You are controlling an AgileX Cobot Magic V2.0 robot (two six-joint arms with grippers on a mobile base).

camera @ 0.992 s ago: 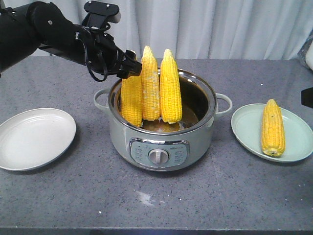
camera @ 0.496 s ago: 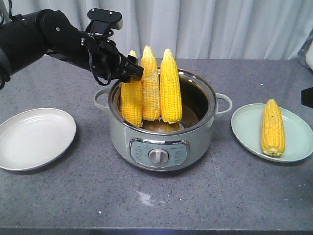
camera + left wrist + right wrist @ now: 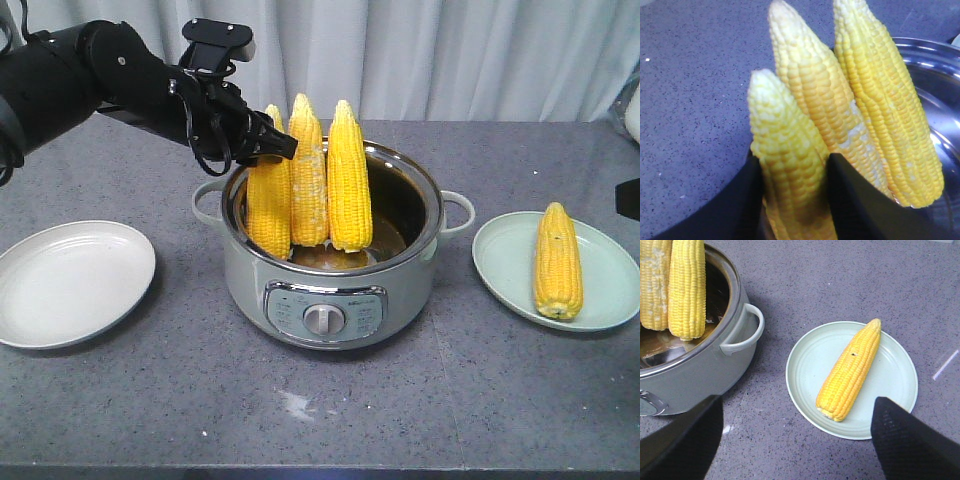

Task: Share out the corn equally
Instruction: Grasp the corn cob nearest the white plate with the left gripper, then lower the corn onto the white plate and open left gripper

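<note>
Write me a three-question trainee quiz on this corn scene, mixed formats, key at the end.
1. True or false: the left plate holds a cob.
2. How many cobs stand in the pot? A two, B three, C four.
3. Fill in: the left gripper has its fingers on either side of the ____ cob in the pot.
Key: 1 false; 2 B; 3 leftmost cob.

On the bench (image 3: 150, 410) a pot (image 3: 410, 290) holding three upright cobs (image 3: 349, 180) stands between the left plate (image 3: 70, 285) and the right plate (image 3: 500, 270), which carries one cob (image 3: 558, 262).
</note>
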